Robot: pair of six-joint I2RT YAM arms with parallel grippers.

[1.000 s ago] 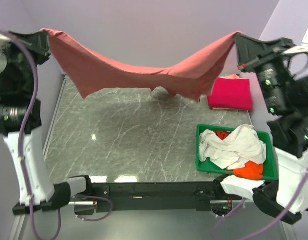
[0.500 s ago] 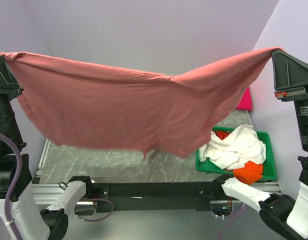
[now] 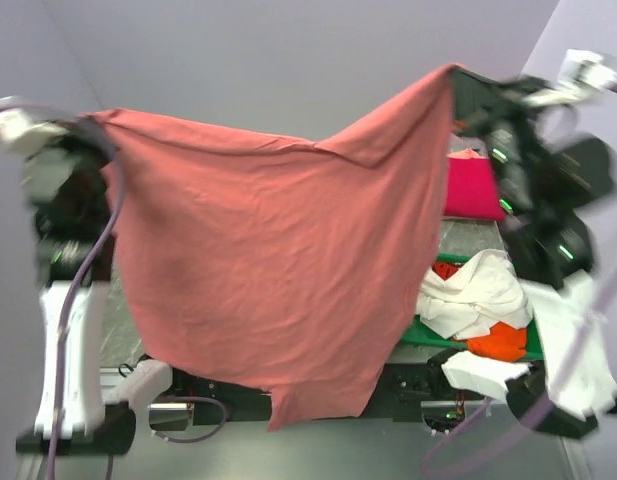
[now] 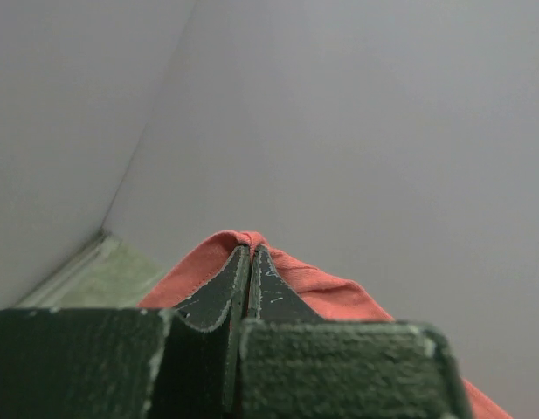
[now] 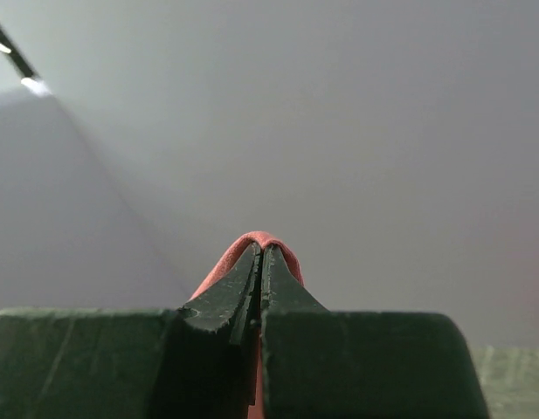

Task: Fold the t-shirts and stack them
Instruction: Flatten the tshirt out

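A large salmon-red t-shirt (image 3: 268, 270) hangs spread in the air between both arms, covering most of the table in the top view. My left gripper (image 3: 93, 118) is shut on its upper left corner; cloth wraps the tips (image 4: 250, 249). High at the right, my right gripper (image 3: 456, 72) is shut on the other corner, with cloth over its tips (image 5: 262, 244). A folded crimson-pink t-shirt (image 3: 473, 188) lies at the back right. White t-shirts (image 3: 478, 290) and an orange one (image 3: 498, 342) are heaped in the green tray (image 3: 533, 345).
The grey marble table (image 3: 108, 320) shows only at the left and right edges beside the hanging cloth. Purple walls close in the back and both sides. The black rail with the arm bases (image 3: 408, 385) runs along the near edge.
Both arms have swung the salmon-red shirt; it now hangs lower and longer, its bottom edge reaching the near rail. Both arms are blurred with motion.
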